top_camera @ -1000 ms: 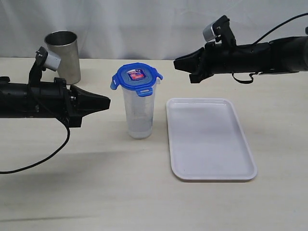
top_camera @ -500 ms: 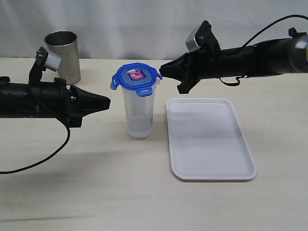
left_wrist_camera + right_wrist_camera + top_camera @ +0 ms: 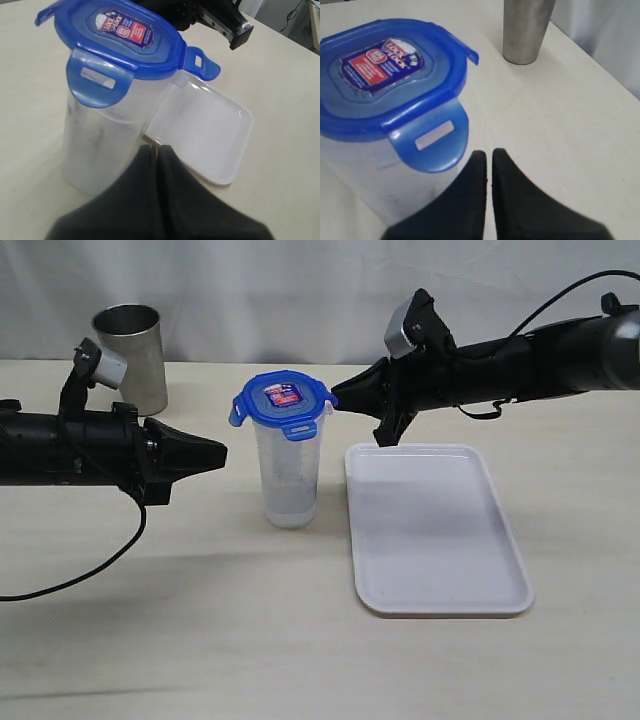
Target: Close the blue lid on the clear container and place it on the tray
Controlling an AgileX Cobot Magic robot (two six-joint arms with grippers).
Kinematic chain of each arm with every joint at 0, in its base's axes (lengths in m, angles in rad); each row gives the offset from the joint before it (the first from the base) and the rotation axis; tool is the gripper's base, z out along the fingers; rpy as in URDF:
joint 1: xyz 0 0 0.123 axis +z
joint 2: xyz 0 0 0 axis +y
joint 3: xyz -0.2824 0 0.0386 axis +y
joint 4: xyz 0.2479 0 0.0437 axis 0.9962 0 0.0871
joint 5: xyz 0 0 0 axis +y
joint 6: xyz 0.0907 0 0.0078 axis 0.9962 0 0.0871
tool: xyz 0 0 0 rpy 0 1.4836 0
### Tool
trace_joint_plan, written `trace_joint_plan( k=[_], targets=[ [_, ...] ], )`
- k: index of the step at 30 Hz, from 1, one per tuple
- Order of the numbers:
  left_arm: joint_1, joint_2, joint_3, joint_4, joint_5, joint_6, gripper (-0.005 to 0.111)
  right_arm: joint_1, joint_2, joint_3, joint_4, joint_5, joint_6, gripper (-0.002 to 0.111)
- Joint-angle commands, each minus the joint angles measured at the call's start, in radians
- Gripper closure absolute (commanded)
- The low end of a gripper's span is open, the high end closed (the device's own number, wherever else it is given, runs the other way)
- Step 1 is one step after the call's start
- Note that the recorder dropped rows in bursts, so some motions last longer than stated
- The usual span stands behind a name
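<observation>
Latching is judged to be the step in hand: the blue lid (image 3: 284, 400) is seated on the clear container (image 3: 290, 480), yet its flaps are seen splayed outward, not snapped down. Where is the container placed? (Inspector 1)

It is found upright on the table (image 3: 250, 640), just beside the tray (image 3: 440, 611) and not on it. Nothing is carried by the tray. The right gripper (image 3: 346, 398) is noted fully closed with nothing held, its tip at the lid's right-hand flap at rim height. Contact cannot be confirmed. The left gripper (image 3: 222, 452) is likewise closed and empty, held level with the container's wall and apart from it. (Inspector 2)

How is the step best carried out? (Inspector 1)

Each flap should be pushed downward and inward with the closed tip, never sideways. The container is tall and narrow and is judged liable to tip. Bracing of the opposite wall by the left gripper is advised. All 4 flaps should be checked before any lift towards the tray is attempted. (Inspector 2)

And the surroundings? (Inspector 1)

The table is recorded as pale, flat and matt. A steel cup (image 3: 132, 355) is stood near the back on the left, well apart from the work. A white curtain (image 3: 300, 290) is hung behind, and a black cable (image 3: 110, 565) is trailed across the tabletop from the left arm. (Inspector 2)
</observation>
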Motion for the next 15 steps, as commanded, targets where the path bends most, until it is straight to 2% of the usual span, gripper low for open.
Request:
trace_joint_plan(
  k=[1, 6, 15],
  targets=[
    [0.0, 0.003, -0.009, -0.011, -0.001, 0.032, 0.107, -0.002, -0.038, 0.018, 0.002, 0.001, -0.034, 0.104],
    [0.0, 0.003, -0.009, -0.011, -0.001, 0.032, 0.107, -0.002, -0.044, 0.02, -0.01, -0.052, -0.015, 0.104],
    [0.0, 0.003, -0.009, -0.011, -0.001, 0.032, 0.107, -0.001, -0.048, 0.028, -0.025, -0.036, -0.035, 0.104]
  ],
)
